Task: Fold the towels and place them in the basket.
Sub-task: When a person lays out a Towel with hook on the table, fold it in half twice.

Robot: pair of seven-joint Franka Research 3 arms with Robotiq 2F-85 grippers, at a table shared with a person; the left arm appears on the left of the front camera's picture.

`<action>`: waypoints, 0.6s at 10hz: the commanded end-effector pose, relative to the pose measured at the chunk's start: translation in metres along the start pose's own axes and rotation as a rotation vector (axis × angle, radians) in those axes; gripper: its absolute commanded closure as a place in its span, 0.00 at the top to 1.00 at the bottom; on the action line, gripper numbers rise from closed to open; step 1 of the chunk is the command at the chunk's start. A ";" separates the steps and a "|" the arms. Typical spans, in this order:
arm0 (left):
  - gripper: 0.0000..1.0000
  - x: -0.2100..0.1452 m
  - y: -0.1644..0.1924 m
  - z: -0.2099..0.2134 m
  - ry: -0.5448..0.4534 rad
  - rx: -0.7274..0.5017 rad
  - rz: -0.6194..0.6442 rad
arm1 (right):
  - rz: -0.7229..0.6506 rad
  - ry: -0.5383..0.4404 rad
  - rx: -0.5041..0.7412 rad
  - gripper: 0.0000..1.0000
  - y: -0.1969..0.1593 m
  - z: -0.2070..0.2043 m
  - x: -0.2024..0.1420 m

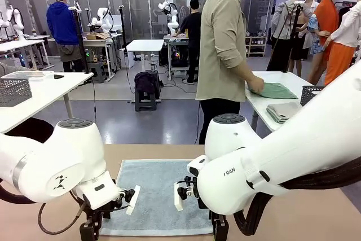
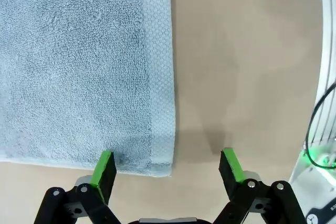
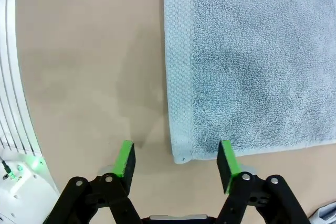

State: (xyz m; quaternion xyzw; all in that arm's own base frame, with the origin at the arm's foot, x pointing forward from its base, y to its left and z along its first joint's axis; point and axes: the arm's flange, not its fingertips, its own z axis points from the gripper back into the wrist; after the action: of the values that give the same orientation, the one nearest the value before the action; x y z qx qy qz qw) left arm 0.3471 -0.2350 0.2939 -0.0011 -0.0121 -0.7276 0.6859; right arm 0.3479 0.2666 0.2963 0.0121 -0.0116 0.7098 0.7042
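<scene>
Towel (image 1: 155, 196): pale blue-grey terry, one piece, lying flat on the tan table (image 2: 252, 51) between both arms.
Left gripper (image 2: 168, 169): jaws spread wide, straddling a near towel corner, one pad over cloth, the other over bare table.
Right gripper (image 3: 176, 163): jaws apart, astride the other near corner, nothing pinched.

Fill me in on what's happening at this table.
A pale blue-grey towel lies flat on the table. Both arms are down at its near edge. The left gripper and the right gripper each straddle a near corner with jaws open, and nothing is gripped yet. Farther off, a person stands at another table, handling a green cloth.
</scene>
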 end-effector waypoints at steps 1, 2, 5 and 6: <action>1.00 -0.004 -0.001 -0.007 -0.024 0.012 -0.006 | 0.005 -0.010 0.002 0.63 -0.005 -0.005 0.001; 1.00 -0.004 -0.001 -0.008 -0.023 0.013 -0.006 | 0.009 -0.015 -0.010 0.67 -0.005 -0.006 0.000; 1.00 -0.005 0.000 -0.009 -0.015 0.020 -0.011 | 0.012 -0.004 -0.021 0.67 -0.005 -0.008 -0.002; 1.00 -0.006 0.000 -0.009 -0.013 0.027 -0.013 | 0.014 -0.003 -0.021 0.67 -0.005 -0.008 -0.002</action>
State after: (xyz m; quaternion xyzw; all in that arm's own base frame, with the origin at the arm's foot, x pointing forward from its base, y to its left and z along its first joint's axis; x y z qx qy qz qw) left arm 0.3483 -0.2339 0.2915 -0.0015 -0.0122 -0.7264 0.6872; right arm 0.3513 0.2650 0.2937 0.0123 -0.0127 0.7077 0.7063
